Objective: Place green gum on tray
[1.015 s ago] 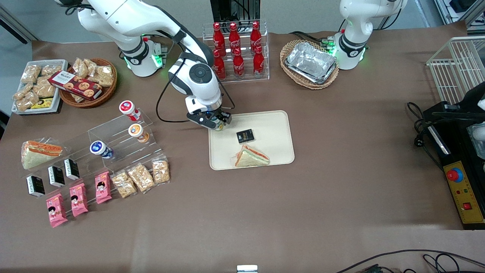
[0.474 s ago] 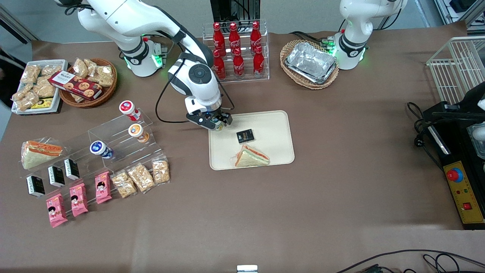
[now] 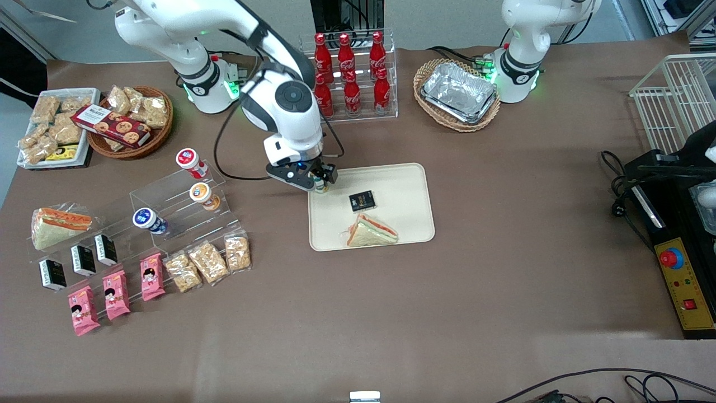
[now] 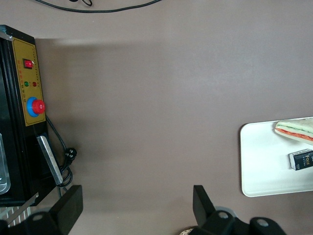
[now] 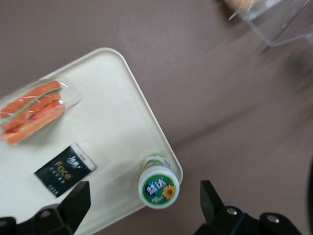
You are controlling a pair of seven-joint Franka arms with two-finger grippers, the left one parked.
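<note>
The green gum (image 5: 158, 187) stands upright in a corner of the cream tray (image 5: 112, 132), green and white lid facing up. My right gripper (image 5: 144, 205) is open above it, one finger on each side, touching nothing. In the front view the gripper (image 3: 316, 180) hangs over the tray (image 3: 403, 184) at its corner toward the working arm's end and farther from the camera. Only a bit of the gum (image 3: 321, 188) shows under the fingers there.
A wrapped sandwich (image 3: 372, 230) and a black packet (image 3: 362, 200) lie on the tray. An acrylic stand (image 3: 179, 201) with red-, orange- and blue-lidded bottles is toward the working arm's end. A cola bottle rack (image 3: 348, 78) and a basket of foil trays (image 3: 457, 94) stand farther from the camera.
The gripper has opened and let go of the green gum, which now stands on the tray's corner. The arm has risen and shifted slightly toward its own end of the table.
</note>
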